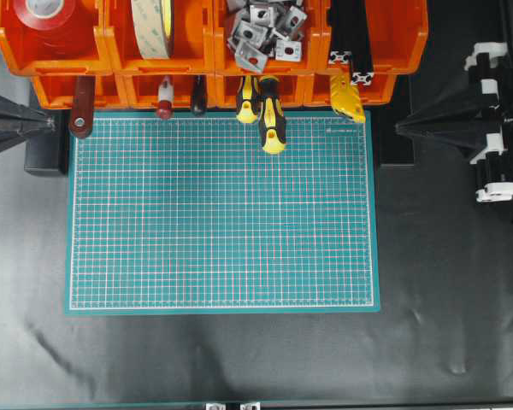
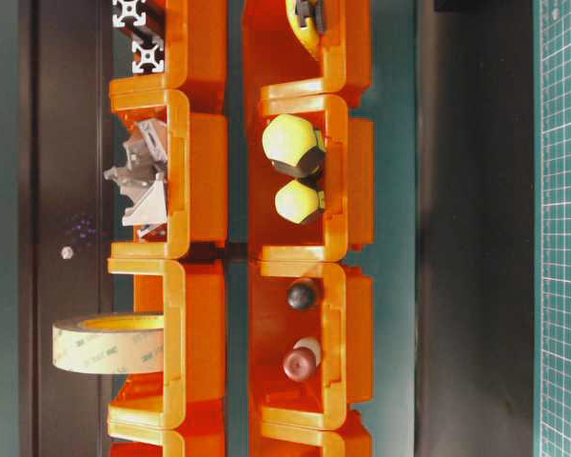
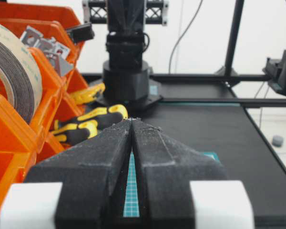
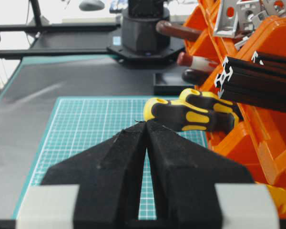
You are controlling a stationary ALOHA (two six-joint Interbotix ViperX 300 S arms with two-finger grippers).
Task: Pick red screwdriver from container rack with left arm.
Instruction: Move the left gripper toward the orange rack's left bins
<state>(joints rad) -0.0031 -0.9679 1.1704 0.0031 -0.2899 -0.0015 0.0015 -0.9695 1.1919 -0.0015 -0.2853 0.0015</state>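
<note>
Both black grippers, left (image 3: 132, 125) and right (image 4: 146, 126), are closed on nothing at the table's side edges. Small red-handled screwdriver (image 1: 164, 99) sits in the orange plastic container rack (image 1: 212, 51) along the far edge.

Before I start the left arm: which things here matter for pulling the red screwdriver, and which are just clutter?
Belongs to the job:
red screwdriver
container rack
left gripper, shut, holding nothing

Just lying about:
yellow-and-black screwdrivers
tape rolls
metal brackets
dark red-brown handle
green cutting mat
</note>
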